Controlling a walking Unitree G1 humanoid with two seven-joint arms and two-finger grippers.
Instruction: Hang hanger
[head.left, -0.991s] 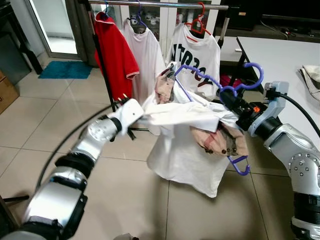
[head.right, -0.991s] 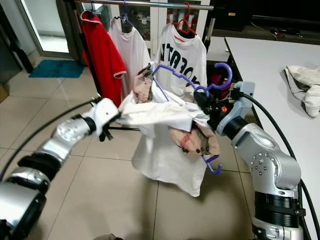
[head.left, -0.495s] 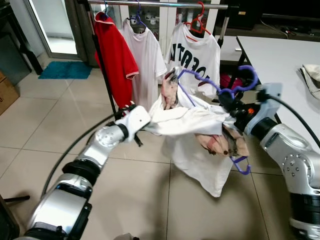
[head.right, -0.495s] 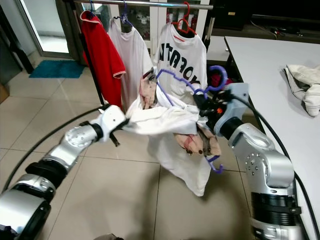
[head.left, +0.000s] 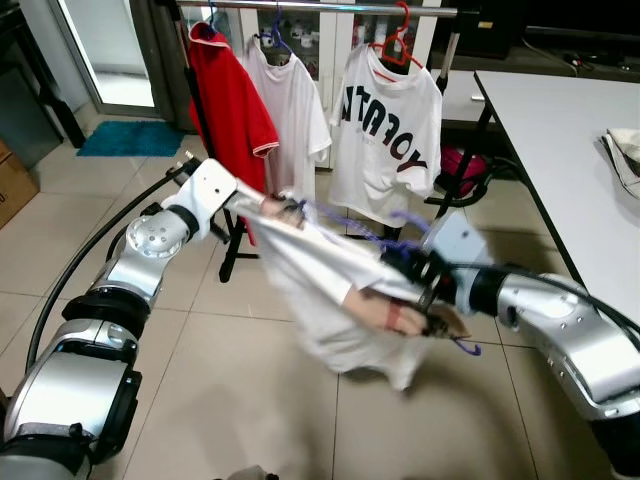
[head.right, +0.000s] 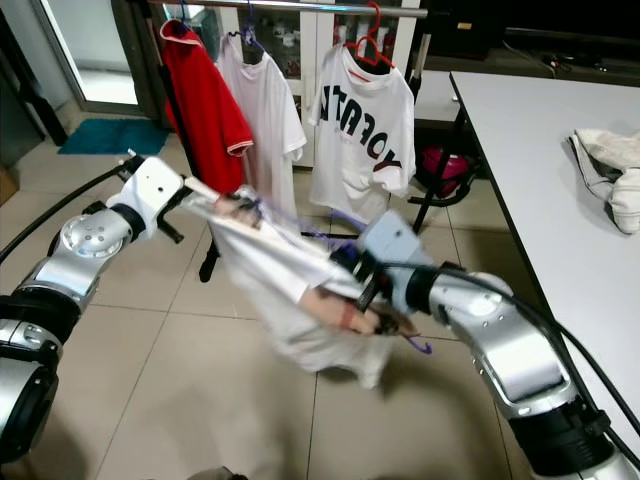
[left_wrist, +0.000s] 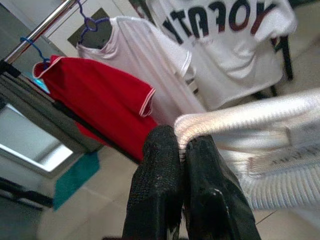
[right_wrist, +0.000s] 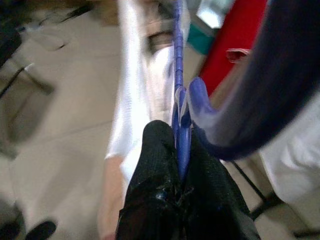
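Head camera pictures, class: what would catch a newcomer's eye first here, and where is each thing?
First, the white shirt stretched low over the tiled floor between the two arms: the left gripper pinches its edge, and the right gripper clamps the purple hanger inside it. Behind, on the clothes rail, hang a red shirt, a plain white shirt and a white shirt with dark lettering.
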